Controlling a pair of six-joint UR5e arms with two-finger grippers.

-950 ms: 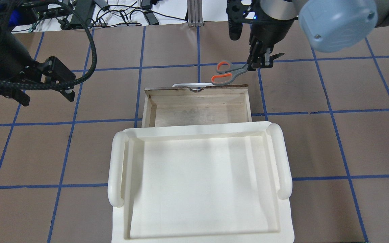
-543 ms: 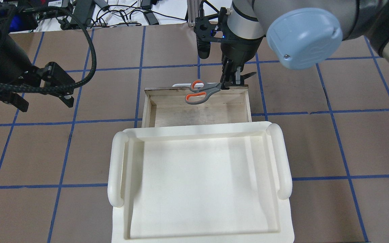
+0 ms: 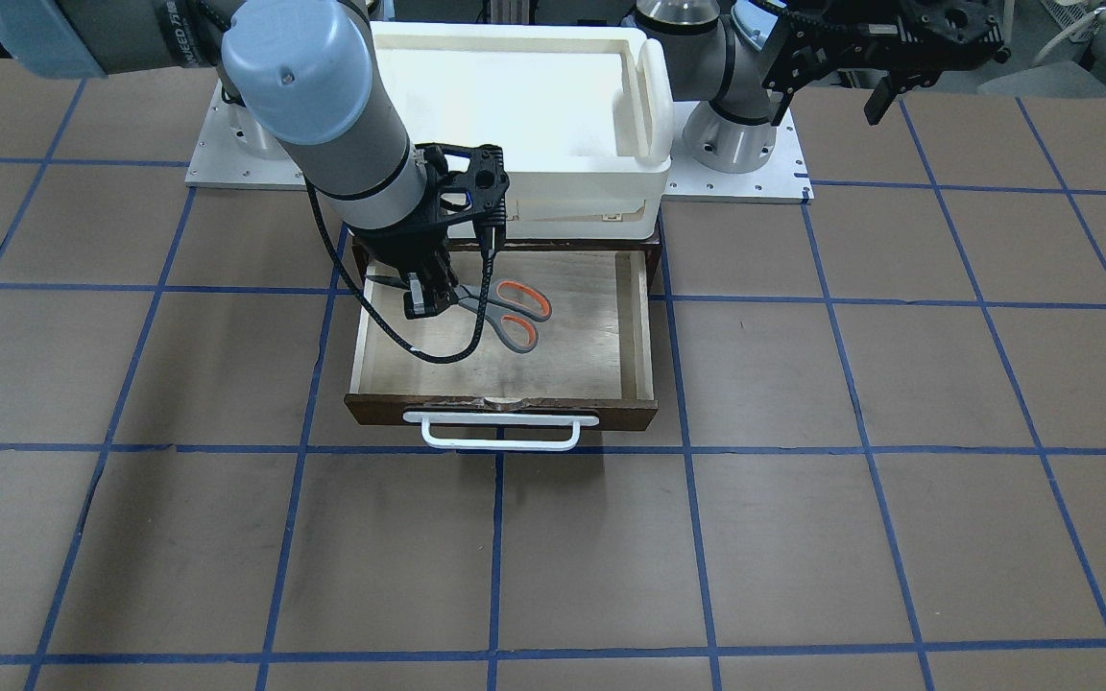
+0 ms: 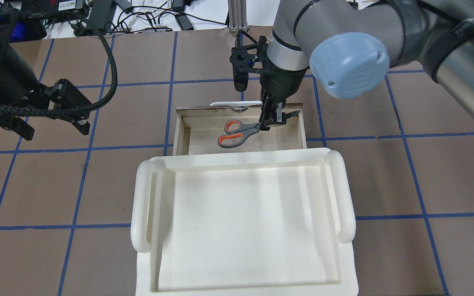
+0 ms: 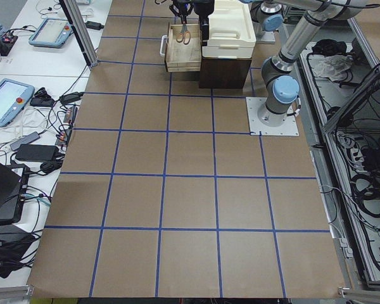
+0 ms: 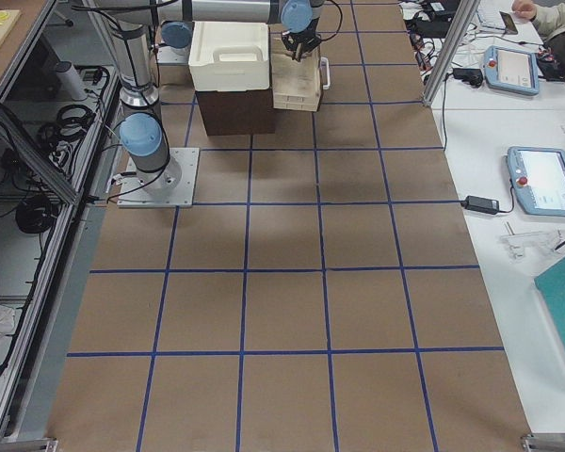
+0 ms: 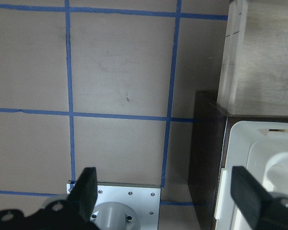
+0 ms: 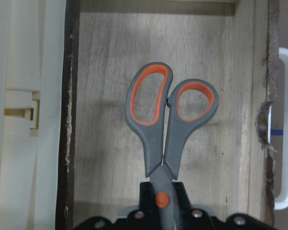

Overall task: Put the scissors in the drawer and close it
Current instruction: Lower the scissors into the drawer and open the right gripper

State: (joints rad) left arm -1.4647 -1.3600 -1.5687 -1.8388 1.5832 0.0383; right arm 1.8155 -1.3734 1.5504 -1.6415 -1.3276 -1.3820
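Observation:
The scissors (image 4: 237,132), with grey handles lined in orange, hang over the open drawer (image 4: 187,135), held by their blades. My right gripper (image 4: 270,122) is shut on the blades, with the handles pointing away from it. In the front-facing view the scissors (image 3: 507,314) are above the pale drawer floor (image 3: 582,355), held by the right gripper (image 3: 423,299). The right wrist view shows the scissors (image 8: 165,124) over the wood floor. The drawer's white bar handle (image 3: 500,432) is on its dark front. My left gripper (image 4: 52,109) is open and empty, well left of the drawer.
A white plastic tray (image 4: 245,230) sits on top of the dark cabinet (image 7: 206,158), above the back of the drawer. The table is brown with blue grid tape. Cables and equipment lie beyond the far edge (image 4: 138,16).
My right gripper has carried the scissors from beyond the drawer's front edge to over the drawer's interior, towards the robot. The left arm has barely moved.

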